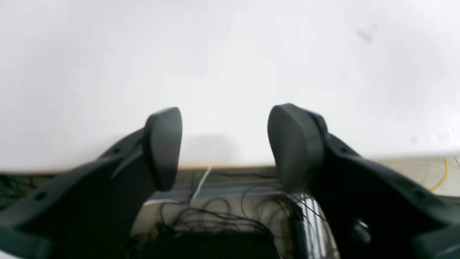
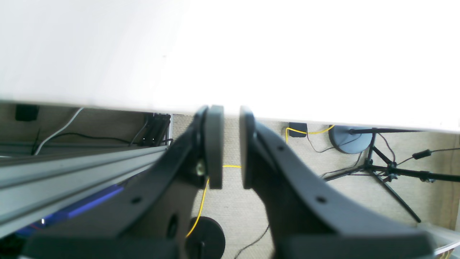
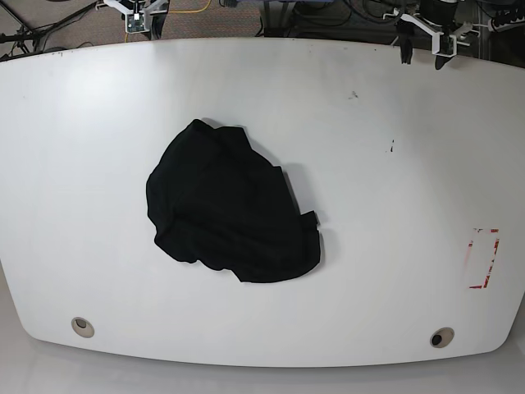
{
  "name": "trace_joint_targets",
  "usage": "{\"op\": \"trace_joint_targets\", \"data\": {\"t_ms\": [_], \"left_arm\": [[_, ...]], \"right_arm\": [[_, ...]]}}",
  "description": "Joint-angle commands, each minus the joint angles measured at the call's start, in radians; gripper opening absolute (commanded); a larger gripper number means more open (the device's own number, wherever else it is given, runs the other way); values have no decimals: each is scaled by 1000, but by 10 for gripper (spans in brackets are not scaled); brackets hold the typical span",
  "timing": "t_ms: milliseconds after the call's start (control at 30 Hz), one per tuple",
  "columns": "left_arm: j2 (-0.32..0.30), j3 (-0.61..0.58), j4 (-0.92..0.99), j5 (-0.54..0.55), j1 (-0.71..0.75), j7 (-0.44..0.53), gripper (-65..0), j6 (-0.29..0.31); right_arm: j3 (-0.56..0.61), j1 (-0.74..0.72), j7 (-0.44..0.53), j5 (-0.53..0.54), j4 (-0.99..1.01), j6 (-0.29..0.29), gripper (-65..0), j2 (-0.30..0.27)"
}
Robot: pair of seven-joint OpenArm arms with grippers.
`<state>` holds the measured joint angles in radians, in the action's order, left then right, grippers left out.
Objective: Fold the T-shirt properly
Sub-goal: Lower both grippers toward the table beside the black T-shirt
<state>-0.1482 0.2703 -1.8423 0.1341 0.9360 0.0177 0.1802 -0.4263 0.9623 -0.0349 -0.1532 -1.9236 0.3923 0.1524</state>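
Left wrist view: the left pincer (image 1: 224, 147) stands wide, its two dark, rounded matte pads with nothing between them. Beyond them lies the bare white worktop (image 1: 230, 64), smooth and faintly scuffed, with its edge and loose black cables (image 1: 215, 216) below. No cloth shows here.

Right wrist view: the right pincer (image 2: 231, 147) is narrowed to a thin slit, its flat pads nearly parallel and gripping nothing. It hangs off the worktop's edge, over carpet, a yellow cable (image 2: 201, 205) and a black tripod stand (image 2: 377, 165).

Base view: the T-shirt (image 3: 230, 213) lies bunched in a rough, rounded heap left of the worktop's middle, well apart from both arms, which sit at the far edge. It is soft, matte black cloth, rumpled, with one flap poking out on its right; collar and sleeves cannot be picked out. A red mark (image 3: 484, 258) sits near the right edge.

In my judgement nothing is folded yet, and the step is to reach in and spread the heap flat. That would go best by pinching one layer at opposite outer edges and drawing them apart; grabbing the thick centre would likely lift the whole bundle.
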Motion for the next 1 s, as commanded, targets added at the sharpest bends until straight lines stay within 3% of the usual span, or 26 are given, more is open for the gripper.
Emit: {"op": "trace_joint_targets", "data": {"t_ms": [0,967], "left_arm": [[-6,8,-28,1,-4,17,-266,-6],[-1,-12,-54,1,-212,-10,-268,-12]], "right_arm": [[-4,10,12,5,-16,-3,-579,-2],[8,-139,-6,1,-35,-4,-579,-2]]}}
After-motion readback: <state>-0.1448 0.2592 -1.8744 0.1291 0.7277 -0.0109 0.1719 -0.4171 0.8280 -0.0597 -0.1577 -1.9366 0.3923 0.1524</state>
